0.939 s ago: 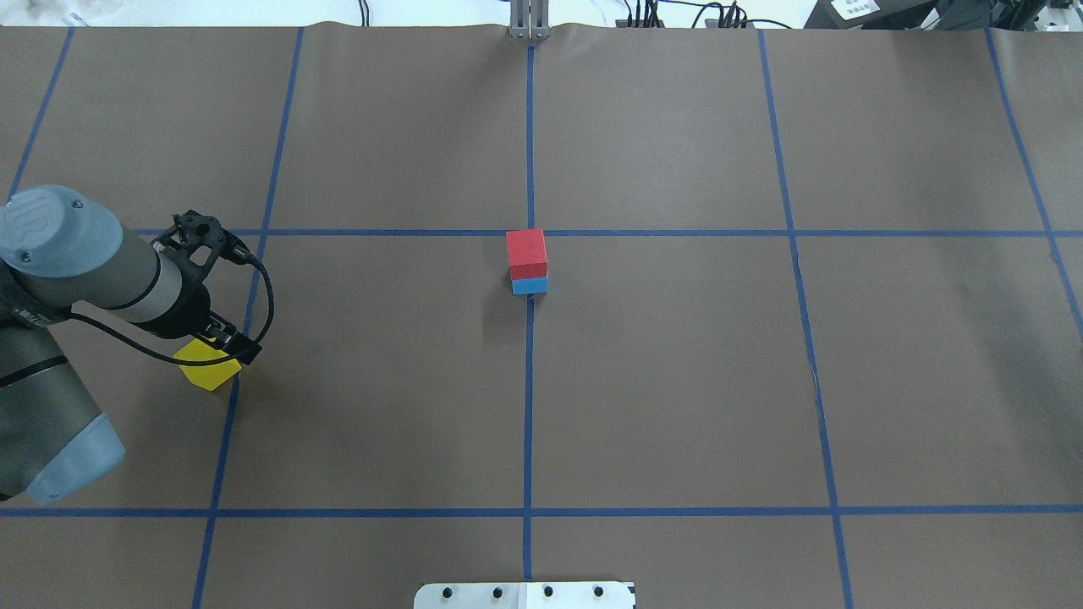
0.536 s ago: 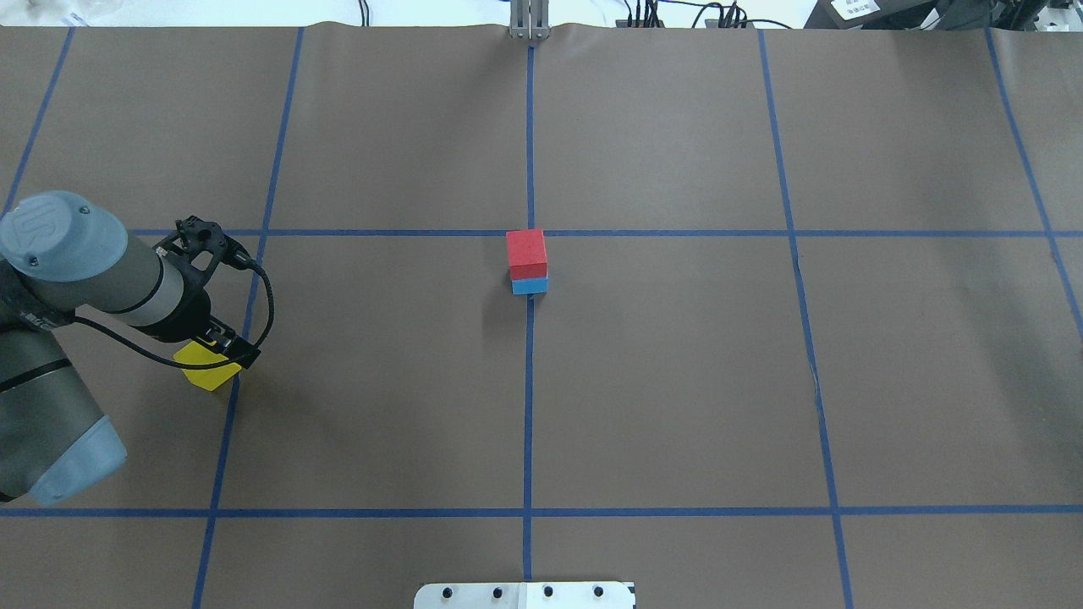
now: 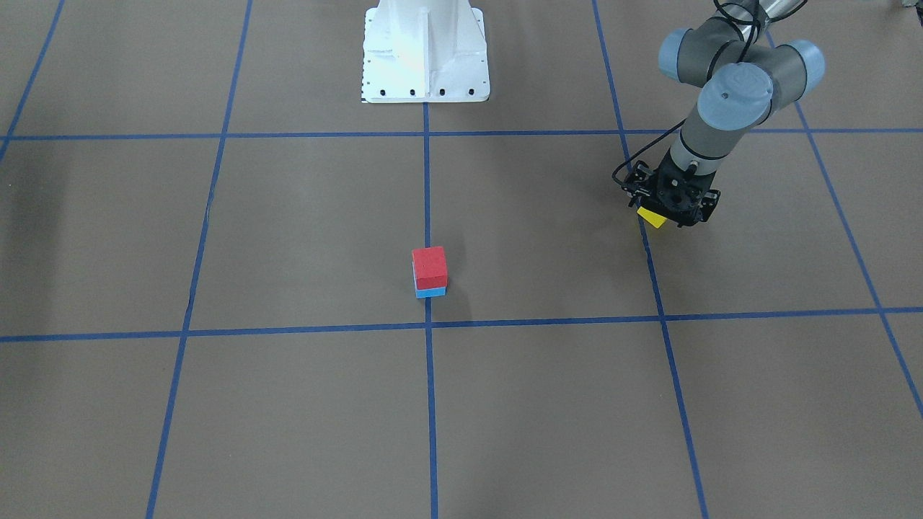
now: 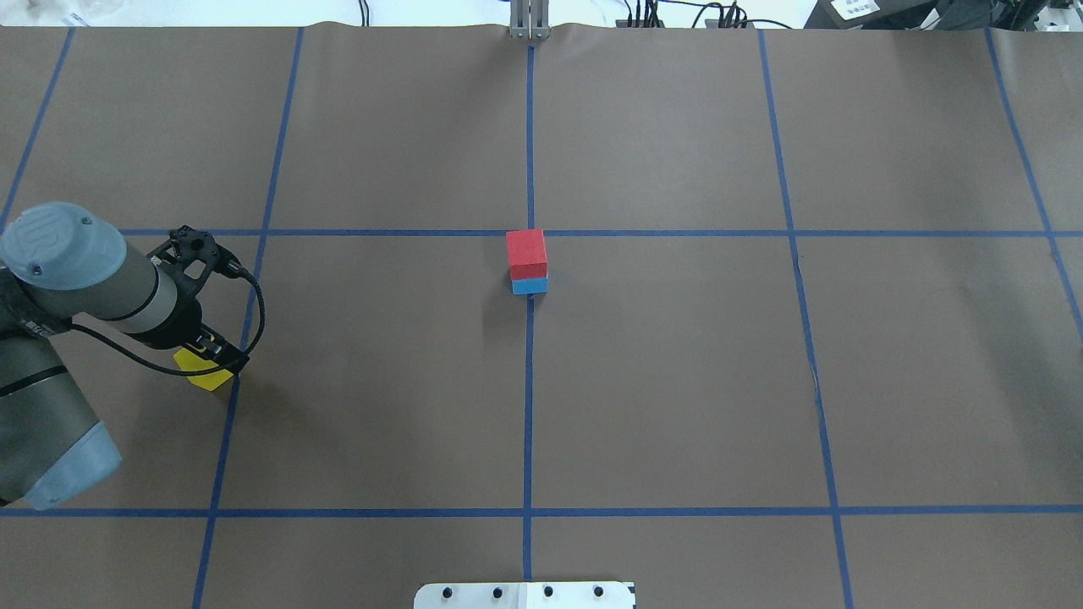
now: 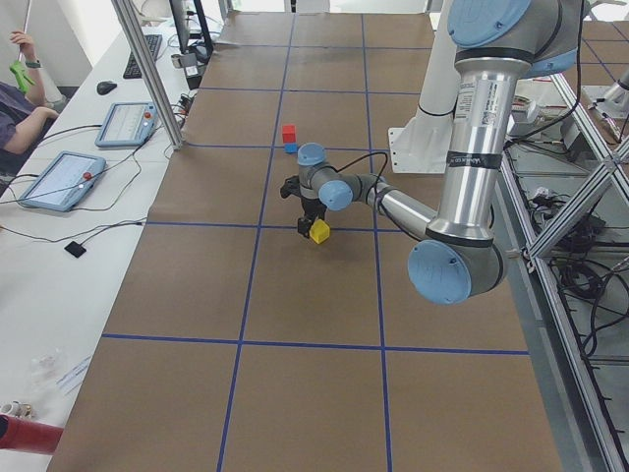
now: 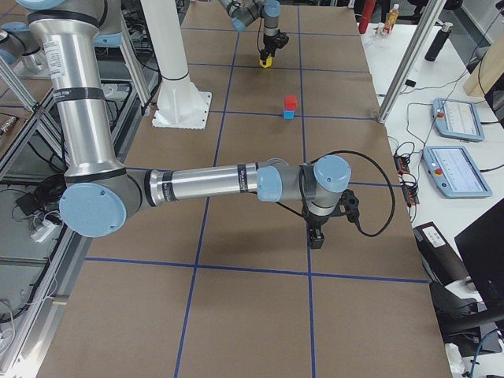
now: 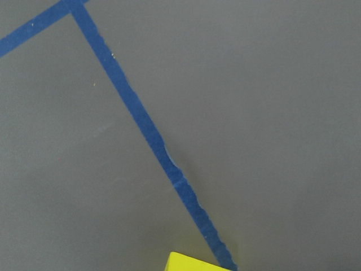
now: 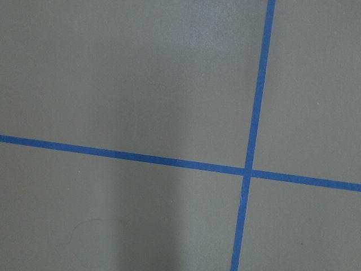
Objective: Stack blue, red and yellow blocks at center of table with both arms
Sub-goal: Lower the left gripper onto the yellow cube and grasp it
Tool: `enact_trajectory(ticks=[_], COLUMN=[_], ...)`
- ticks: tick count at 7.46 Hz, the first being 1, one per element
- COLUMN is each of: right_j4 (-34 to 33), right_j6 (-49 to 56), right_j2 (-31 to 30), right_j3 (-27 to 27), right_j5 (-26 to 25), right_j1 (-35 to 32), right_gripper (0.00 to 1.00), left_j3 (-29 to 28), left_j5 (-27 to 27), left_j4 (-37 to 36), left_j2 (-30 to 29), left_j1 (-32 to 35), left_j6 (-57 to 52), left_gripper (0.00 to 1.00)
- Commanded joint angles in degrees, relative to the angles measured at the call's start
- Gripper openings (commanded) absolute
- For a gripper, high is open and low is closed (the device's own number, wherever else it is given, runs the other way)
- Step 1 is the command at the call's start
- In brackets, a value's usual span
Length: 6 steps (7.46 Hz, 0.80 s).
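Note:
At the table's center the red block (image 4: 526, 251) sits on top of the blue block (image 4: 530, 286), right on the middle tape line. The yellow block (image 4: 207, 376) lies on the table (image 4: 677, 381) far to the left, beside a tape line. My left gripper (image 4: 207, 351) hangs beside it, low and open, over only its edge. In the left wrist view only a corner of the yellow block (image 7: 194, 263) shows at the bottom edge. My right gripper (image 6: 316, 236) shows only in the exterior right view, near the table, and I cannot tell if it is open or shut.
The white pedestal base (image 3: 424, 50) stands at the robot's side of the table. A metal post (image 4: 529, 21) rises at the far edge. In the exterior left view a person (image 5: 20, 103) sits at a side desk with tablets.
My left gripper has sunk lower and shifted slightly left beside the yellow block. The red-on-blue stack has not moved.

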<state>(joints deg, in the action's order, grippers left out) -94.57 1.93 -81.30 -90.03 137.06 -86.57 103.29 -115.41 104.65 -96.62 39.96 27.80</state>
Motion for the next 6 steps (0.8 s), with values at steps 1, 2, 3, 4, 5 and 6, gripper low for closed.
enact_trajectory(ticks=[1, 2, 3, 4, 5, 6], right_j4=[0.0, 0.0, 0.0, 0.0, 0.0, 0.0], right_j6=[0.0, 0.0, 0.0, 0.0, 0.0, 0.0], right_j2=[-0.4, -0.4, -0.4, -0.4, -0.4, -0.3], right_j3=[-0.4, -0.5, -0.4, -0.5, -0.8, -0.8], right_j5=[0.0, 0.0, -0.1, -0.1, -0.1, -0.1], right_j1=[0.0, 0.0, 0.0, 0.0, 0.0, 0.0], right_gripper=[0.99, 0.99, 0.99, 0.99, 0.99, 0.99], left_j3=[0.2, 1.1, 1.3, 1.9, 1.9, 2.8], left_j5=[0.0, 0.0, -0.3, -0.2, -0.2, -0.2], left_j4=[2.8, 3.3, 3.4, 3.3, 3.2, 2.8], left_j2=[2.3, 3.1, 3.1, 2.8, 2.5, 2.6], left_j1=[-0.1, -0.1, -0.1, -0.2, -0.4, -0.3], left_j6=[0.1, 0.4, 1.5, 6.3, 7.1, 7.3], left_gripper=[0.99, 0.86, 0.36, 0.0, 0.0, 0.0])
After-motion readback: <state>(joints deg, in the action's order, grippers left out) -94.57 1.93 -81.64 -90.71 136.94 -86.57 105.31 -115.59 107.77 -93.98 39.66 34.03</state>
